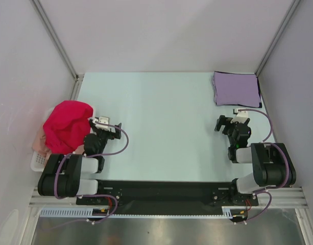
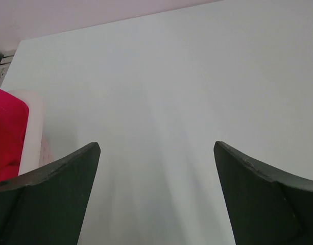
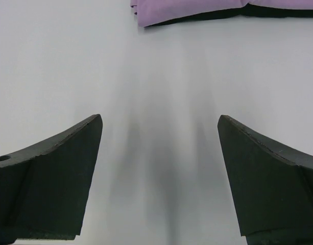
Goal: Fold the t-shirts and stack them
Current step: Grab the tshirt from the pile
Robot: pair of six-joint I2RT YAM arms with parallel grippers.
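Crimson t-shirt (image 1: 68, 127) lies heaped in the white mesh basket (image 1: 40, 161), spilling over its rim. Just beside the basket, the left claw (image 1: 107, 127) hangs low over the worktop (image 1: 166, 112), fingers apart and empty. Well across from the basket, the right claw (image 1: 226, 124) also gapes empty. The folded lavender t-shirt (image 1: 236, 88) lies farther still from the basket.

A pale mint table (image 1: 166, 127) fills a booth of white wall panels (image 1: 161, 30), with slanting metal frame posts (image 1: 55, 38) meeting its far corners. A white plastic mesh basket (image 1: 39, 161) sits at the table's left edge, toward the front. Brushed grey metal sheet (image 1: 161, 232) lies beyond the near edge.
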